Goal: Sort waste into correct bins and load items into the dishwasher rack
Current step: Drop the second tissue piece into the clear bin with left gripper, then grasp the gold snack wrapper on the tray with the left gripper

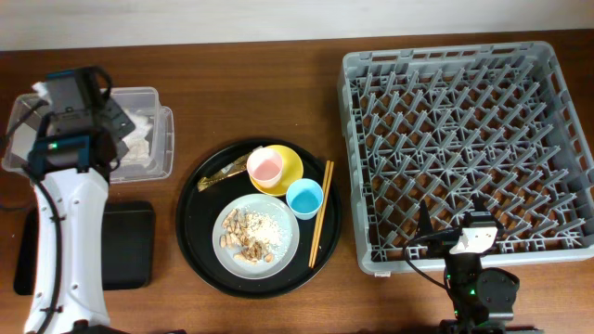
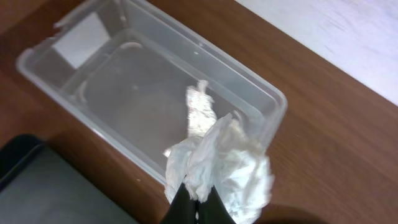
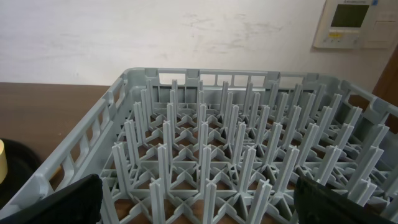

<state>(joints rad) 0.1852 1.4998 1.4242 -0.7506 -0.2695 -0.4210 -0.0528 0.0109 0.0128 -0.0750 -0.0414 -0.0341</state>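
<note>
Clamps crumpled white paper napkin [image 2: 224, 174] in left gripper [image 2: 196, 205] above clear box [image 2: 277, 106] at far left, presumably for a drop inside. Rests right gripper [image 3: 199, 205], fingers apart, at dishwasher rack's [image 3: 134, 78] near edge, out of the way.

Table [image 1: 278, 83]: brown wood, smooth, with a low satin sheen. Clear box [image 2: 124, 93]: transparent plastic, smooth and glossy; napkin [image 2: 230, 165]: white paper, matt, deeply creased and rough; dishwasher rack [image 3: 87, 140]: grey moulded plastic, matt. Round tray [image 1: 200, 232]: black, smooth, faintly glossy; flat black tray [image 1: 130, 246]: smooth with a duller sheen; chopsticks [image 1: 320, 215]: pale bare wood, matt.
</note>
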